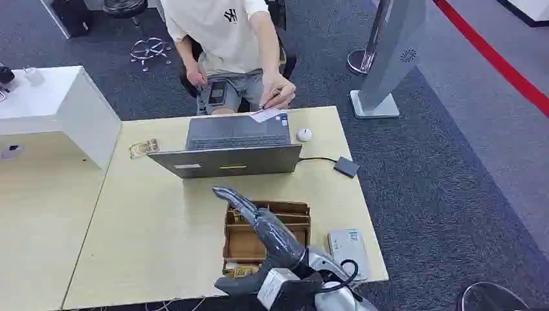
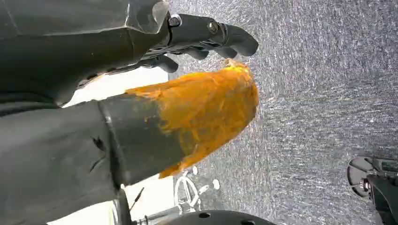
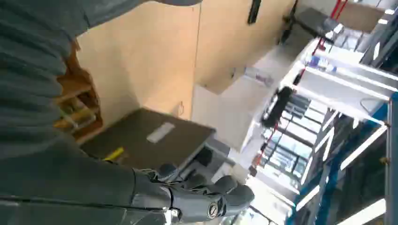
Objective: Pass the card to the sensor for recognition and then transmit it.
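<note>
While in plain view by the laptop (image 1: 234, 146), card (image 1: 267, 115) in a person's hand (image 1: 280, 91); right robot hand (image 1: 234, 197) empty, spread.

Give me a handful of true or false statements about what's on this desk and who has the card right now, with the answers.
1. The person's hand holds the card by the laptop. True.
2. The robot's right hand grips the card. False: it holds nothing, reaching toward the laptop.
3. A white mouse lies beside the laptop. True.
4. The wooden organizer sits on the carpet. False: it stands on the table.
5. The laptop is closed. False: it stands open.
</note>
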`<action>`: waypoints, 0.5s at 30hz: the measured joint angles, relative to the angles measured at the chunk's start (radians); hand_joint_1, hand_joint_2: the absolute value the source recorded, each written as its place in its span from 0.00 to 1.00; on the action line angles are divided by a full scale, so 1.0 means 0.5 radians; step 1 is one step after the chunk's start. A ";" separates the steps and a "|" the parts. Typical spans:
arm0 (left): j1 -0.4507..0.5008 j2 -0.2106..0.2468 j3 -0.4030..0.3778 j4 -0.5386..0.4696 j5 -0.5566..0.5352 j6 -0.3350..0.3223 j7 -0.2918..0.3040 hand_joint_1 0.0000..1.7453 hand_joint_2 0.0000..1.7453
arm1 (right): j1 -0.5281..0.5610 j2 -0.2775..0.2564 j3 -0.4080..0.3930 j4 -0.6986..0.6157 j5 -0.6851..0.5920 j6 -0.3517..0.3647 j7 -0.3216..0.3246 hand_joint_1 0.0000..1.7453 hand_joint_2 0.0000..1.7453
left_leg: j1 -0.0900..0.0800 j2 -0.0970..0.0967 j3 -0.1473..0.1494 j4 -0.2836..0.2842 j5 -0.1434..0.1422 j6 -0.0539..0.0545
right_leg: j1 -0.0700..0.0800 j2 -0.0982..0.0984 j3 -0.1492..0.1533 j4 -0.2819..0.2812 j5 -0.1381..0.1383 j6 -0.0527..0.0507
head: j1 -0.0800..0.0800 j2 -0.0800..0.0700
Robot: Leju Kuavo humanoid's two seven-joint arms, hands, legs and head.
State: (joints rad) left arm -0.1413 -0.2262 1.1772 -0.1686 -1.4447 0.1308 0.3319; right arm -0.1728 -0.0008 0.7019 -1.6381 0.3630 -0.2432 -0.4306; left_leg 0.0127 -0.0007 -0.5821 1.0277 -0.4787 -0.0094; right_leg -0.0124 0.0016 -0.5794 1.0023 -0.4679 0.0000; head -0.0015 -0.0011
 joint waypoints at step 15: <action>-0.020 -0.003 -0.013 0.000 -0.095 -0.018 0.047 0.00 0.00 | -0.387 0.051 -0.162 0.178 1.545 -0.887 0.436 0.00 1.00 | 0.000 0.000 0.000 0.001 0.002 0.001 | 0.000 0.000 0.000 0.000 0.002 0.000 | 0.000 0.000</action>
State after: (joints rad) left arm -0.1511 -0.2277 1.1708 -0.1686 -1.4923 0.1221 0.3555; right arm -0.3662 0.0247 0.6208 -1.5489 1.1354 -0.6866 -0.2125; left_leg 0.0127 -0.0009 -0.5821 1.0281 -0.4774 -0.0088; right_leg -0.0124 0.0014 -0.5792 1.0024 -0.4670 -0.0001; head -0.0015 -0.0011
